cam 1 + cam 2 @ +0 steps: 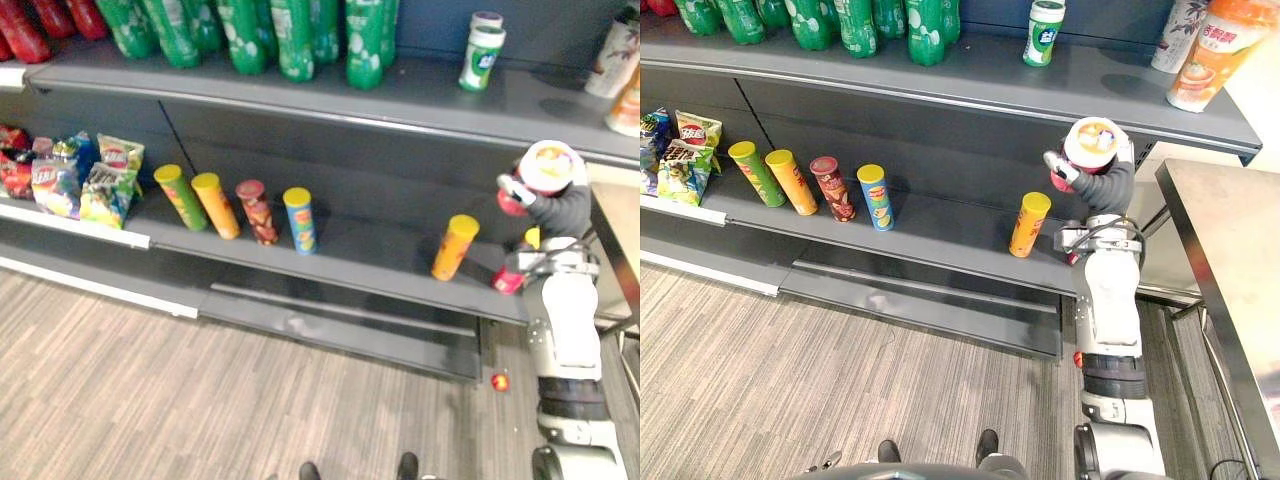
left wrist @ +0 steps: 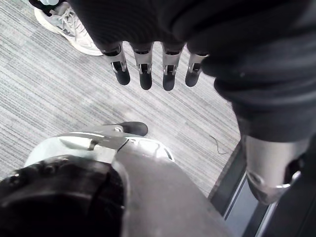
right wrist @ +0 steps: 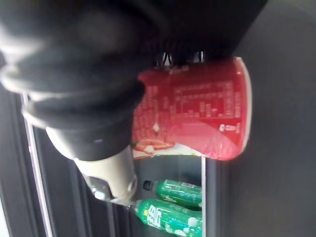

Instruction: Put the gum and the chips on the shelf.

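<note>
The dark grey shelf unit has three levels. The upper shelf [image 1: 970,72] carries green bottles [image 1: 925,25] at its left end and two tall cups [image 1: 1212,55] at its right end. Bare stretches lie on either side of the gum [image 1: 1044,32], a white and green bottle standing upright between them, near the back.

The middle shelf [image 1: 950,225] holds chip bags [image 1: 90,180] at its left end. Next come four upright cans [image 1: 258,212] in a row, then an open gap, then an orange can [image 1: 1029,224] near the front edge. Past it a red object stands near the shelf's right end, partly behind the right arm. Grey striped floor [image 1: 840,380] lies open in front, and a steel table [image 1: 1230,280] stands just past the shelf's right end.

The chips [image 1: 1090,143], a red tub with a pale lid, are in the air at the right end, above the middle shelf and below the upper one. The right hand [image 1: 1108,183] has its fingers wrapped round them. The tub's label bears small white print too fine to read.

The left hand [image 2: 170,74] hangs over the floor with straight, empty fingers, near a person's white sneaker [image 2: 64,24].
</note>
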